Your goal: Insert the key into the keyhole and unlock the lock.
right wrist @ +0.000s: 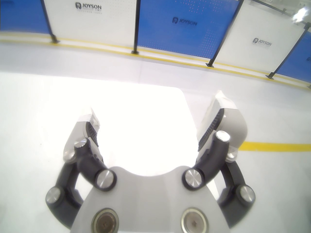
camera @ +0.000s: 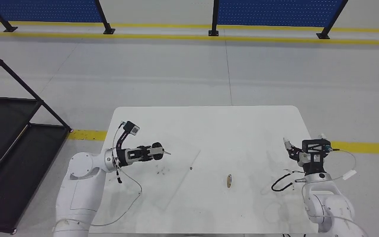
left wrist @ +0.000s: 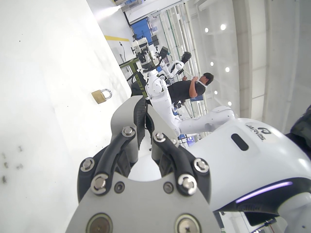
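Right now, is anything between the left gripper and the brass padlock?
Nothing visible does. Bare white table lies between the shut left gripper and the brass padlock with its silver shackle; one tiny speck near that line is too small to identify. The open right gripper sits beyond the padlock.

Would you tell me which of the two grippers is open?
The right gripper, its fingers spread wide apart; the left gripper has its fingers pressed together.
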Robot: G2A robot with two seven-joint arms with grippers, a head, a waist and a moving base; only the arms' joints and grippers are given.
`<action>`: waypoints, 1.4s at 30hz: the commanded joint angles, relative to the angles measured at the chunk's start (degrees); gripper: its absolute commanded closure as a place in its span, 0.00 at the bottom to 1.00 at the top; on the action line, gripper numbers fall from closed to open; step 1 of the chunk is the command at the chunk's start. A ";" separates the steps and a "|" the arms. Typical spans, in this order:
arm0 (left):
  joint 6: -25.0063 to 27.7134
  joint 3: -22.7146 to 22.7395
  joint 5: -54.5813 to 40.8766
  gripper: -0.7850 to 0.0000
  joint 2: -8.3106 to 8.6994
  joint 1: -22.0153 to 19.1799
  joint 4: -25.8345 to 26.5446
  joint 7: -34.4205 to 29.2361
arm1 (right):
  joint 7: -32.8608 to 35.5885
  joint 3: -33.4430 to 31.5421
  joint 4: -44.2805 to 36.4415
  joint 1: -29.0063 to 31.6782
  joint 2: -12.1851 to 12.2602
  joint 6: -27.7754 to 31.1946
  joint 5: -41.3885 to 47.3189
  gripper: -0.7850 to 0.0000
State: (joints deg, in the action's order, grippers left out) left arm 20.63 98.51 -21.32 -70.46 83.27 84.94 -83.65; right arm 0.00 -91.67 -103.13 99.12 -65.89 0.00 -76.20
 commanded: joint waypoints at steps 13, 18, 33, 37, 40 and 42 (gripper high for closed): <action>-0.07 -0.01 0.02 1.00 -0.01 0.00 0.03 -0.07 | 0.00 0.00 0.00 0.00 0.00 0.00 0.00 0.00; -1.84 -0.17 -3.29 1.00 -0.03 1.39 -2.26 5.95 | 0.00 0.00 0.00 0.00 0.00 0.00 0.00 0.00; -1.62 0.07 -10.36 1.00 0.36 1.77 -6.61 9.35 | 0.00 0.00 0.00 0.00 0.00 0.00 0.00 0.00; -1.62 0.07 -10.36 1.00 0.36 1.77 -6.61 9.35 | 0.00 0.00 0.00 0.00 0.00 0.00 0.00 0.00; -1.62 0.07 -10.36 1.00 0.36 1.77 -6.61 9.35 | 0.00 0.00 0.00 0.00 0.00 0.00 0.00 0.00; -1.62 0.07 -10.36 1.00 0.36 1.77 -6.61 9.35 | 0.00 0.00 0.00 0.00 0.00 0.00 0.00 0.00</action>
State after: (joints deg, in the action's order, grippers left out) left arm 19.02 98.59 -31.68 -70.10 85.03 78.34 -74.29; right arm 0.00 -91.67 -103.13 99.12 -65.89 0.00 -76.20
